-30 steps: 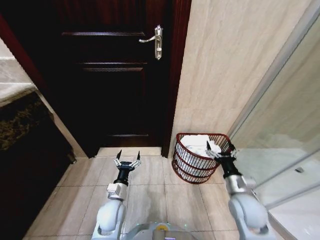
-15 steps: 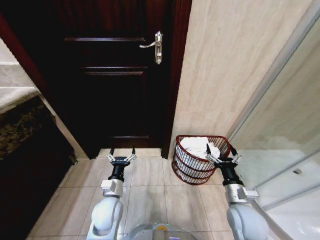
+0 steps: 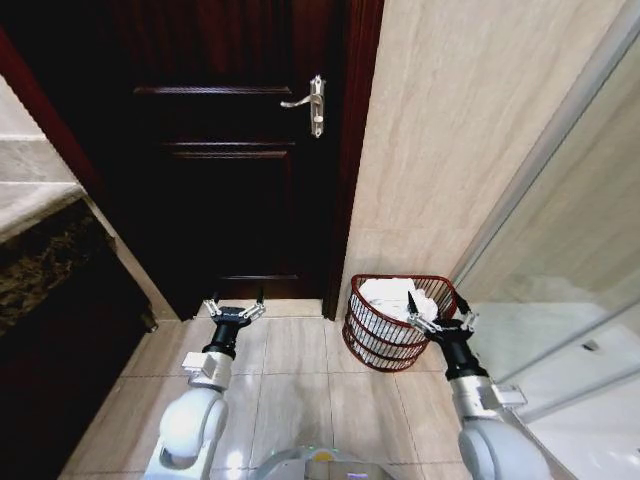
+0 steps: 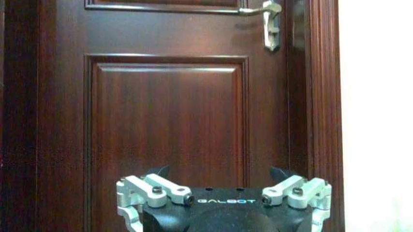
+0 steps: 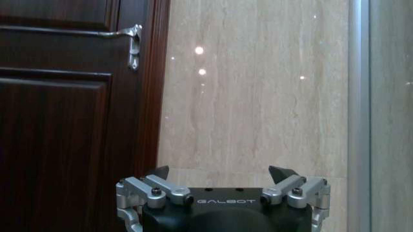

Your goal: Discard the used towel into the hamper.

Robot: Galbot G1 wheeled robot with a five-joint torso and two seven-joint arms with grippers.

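Observation:
The hamper (image 3: 380,336), a small dark red wire basket, stands on the floor tiles against the beige wall, just right of the door frame. A white towel (image 3: 385,293) lies crumpled inside it. My right gripper (image 3: 437,309) is open and empty, raised beside the hamper's near right rim, with one fingertip overlapping the towel in the head view. In the right wrist view that gripper (image 5: 219,170) points at the wall. My left gripper (image 3: 235,302) is open and empty too, held up in front of the door, left of the hamper. The left wrist view shows it (image 4: 219,171) facing the door panel.
A dark wooden door (image 3: 230,190) with a silver handle (image 3: 312,102) is shut straight ahead. A dark-fronted vanity (image 3: 45,300) lines the left side and a glass shower panel (image 3: 575,290) the right. Beige floor tiles (image 3: 300,390) lie between them.
The whole picture has shifted, so the camera moved. The right gripper has shifted slightly by the hamper's right rim. The left gripper has risen.

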